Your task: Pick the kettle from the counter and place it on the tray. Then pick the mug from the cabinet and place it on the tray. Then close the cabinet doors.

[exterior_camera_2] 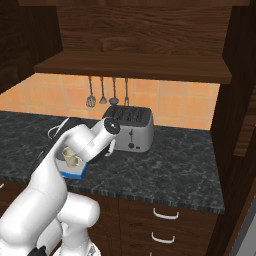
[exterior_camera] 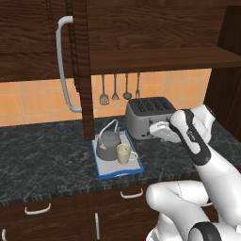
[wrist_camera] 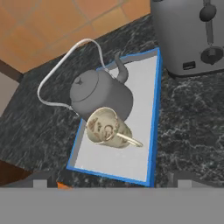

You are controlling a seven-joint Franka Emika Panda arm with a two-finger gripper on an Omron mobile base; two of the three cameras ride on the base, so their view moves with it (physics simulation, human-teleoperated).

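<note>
Kettle (exterior_camera: 109,145) and mug (exterior_camera: 124,153) sit together on the tray (exterior_camera: 136,165), gripper (exterior_camera: 159,131) open and holding nothing.

The dark marbled counter (exterior_camera: 42,155) runs across the middle of the left base view, backed by orange tile, with utensils (exterior_camera: 115,89) hanging at centre and a silver toaster (exterior_camera: 146,115) just right of the tray. The cabinet (exterior_camera: 155,59) shelf spans the upper right; one cabinet door (exterior_camera: 77,66) stands open edge-on at upper left, its white bar handle (exterior_camera: 63,66) beside it. The right base view adds drawers (exterior_camera_2: 165,215) at lower right, while the arm hides most of the tray. The hand view shows the mug touching the kettle's side, its handle pointing right.
</note>
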